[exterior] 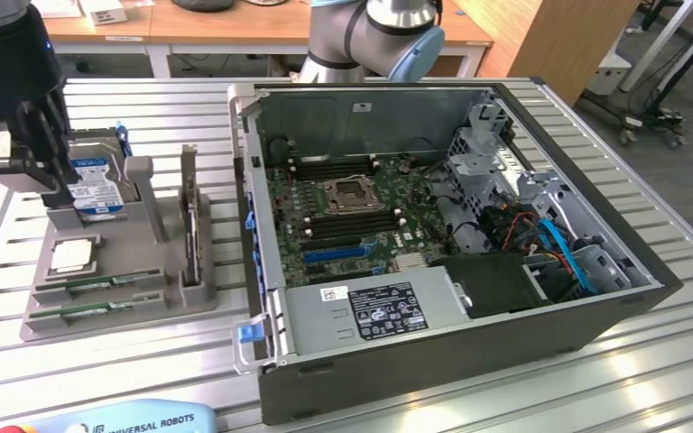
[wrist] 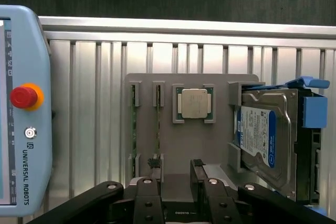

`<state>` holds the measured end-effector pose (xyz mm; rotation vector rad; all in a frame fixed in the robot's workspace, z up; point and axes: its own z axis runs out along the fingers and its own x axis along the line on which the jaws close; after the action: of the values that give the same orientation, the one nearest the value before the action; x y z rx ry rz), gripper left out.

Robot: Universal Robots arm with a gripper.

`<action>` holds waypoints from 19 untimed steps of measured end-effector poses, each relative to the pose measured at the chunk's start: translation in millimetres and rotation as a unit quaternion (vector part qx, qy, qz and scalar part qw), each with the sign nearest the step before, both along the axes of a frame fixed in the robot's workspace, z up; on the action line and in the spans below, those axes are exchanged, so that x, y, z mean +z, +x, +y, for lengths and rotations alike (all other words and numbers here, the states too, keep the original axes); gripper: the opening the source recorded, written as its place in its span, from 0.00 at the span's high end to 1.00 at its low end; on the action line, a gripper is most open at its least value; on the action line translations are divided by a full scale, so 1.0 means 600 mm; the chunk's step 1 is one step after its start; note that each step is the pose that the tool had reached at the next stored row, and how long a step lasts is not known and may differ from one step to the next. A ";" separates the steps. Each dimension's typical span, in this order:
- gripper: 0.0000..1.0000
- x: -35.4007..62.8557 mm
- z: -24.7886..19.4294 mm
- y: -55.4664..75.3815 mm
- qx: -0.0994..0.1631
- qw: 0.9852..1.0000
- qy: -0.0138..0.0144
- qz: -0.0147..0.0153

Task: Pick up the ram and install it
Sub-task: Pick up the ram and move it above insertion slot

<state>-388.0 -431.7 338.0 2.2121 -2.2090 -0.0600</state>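
Two ram sticks stand on edge in slots of the grey parts holder (wrist: 168,145): one ram stick (wrist: 134,129) is the outer, the other ram stick (wrist: 158,129) is beside it. In the exterior view the ram sticks (exterior: 94,289) lie low at the holder's near end. My gripper (wrist: 175,174) hangs above the holder with its jaws open and nothing between them; one fingertip (wrist: 154,162) hovers close over the inner stick's end. In the exterior view the gripper (exterior: 33,176) is over the holder's far end, by the hard drive.
The holder also carries a silver processor chip (wrist: 194,103) and a hard drive (wrist: 262,135) in a blue bracket. The open computer case (exterior: 443,343) with its motherboard (exterior: 346,207) lies on the exterior view's right. A teach pendant (wrist: 21,114) rests on the slatted table (exterior: 635,379).
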 end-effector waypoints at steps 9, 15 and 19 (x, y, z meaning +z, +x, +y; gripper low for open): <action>0.65 -0.001 -0.0097 0.000 0.000 1.000 0.000 0.000; 0.65 -0.001 -0.0293 0.000 0.000 1.000 0.000 0.000; 0.65 -0.001 -0.0297 0.000 0.000 1.000 0.000 0.000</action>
<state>-388.0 -449.5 337.5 2.2121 -2.2091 -0.0600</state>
